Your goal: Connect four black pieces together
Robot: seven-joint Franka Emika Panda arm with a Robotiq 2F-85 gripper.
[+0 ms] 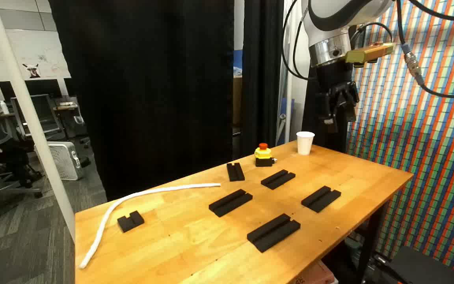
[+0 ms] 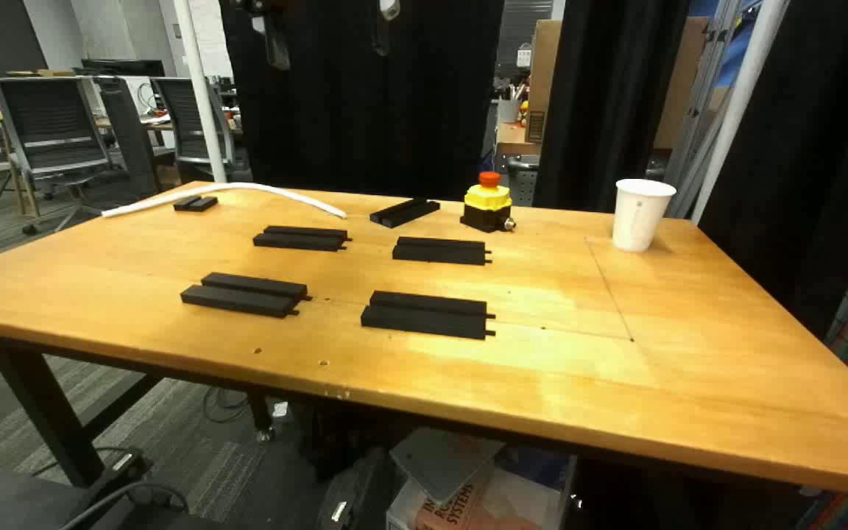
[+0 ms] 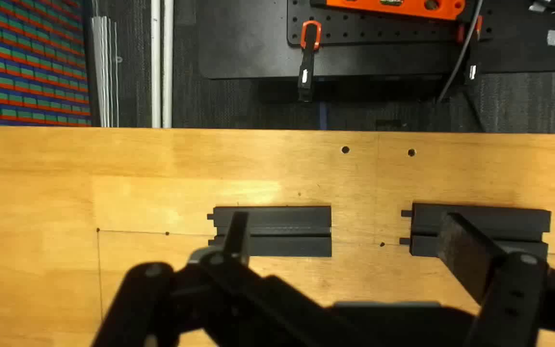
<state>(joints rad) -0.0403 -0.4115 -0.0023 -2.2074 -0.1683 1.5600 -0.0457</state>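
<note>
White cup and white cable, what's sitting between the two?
A small black block and a red-and-yellow button lie between the white cup and white cable, in both exterior views.

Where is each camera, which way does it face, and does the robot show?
An exterior view: near an end of the table, looking diagonally across it; arm and fingers show.
An exterior view: low beside a long edge, looking across at the black curtain; probably fingers at the top.
Wrist view: on the arm, looking down past spread fingers at two black bars.
Both exterior views share all four bars.
</note>
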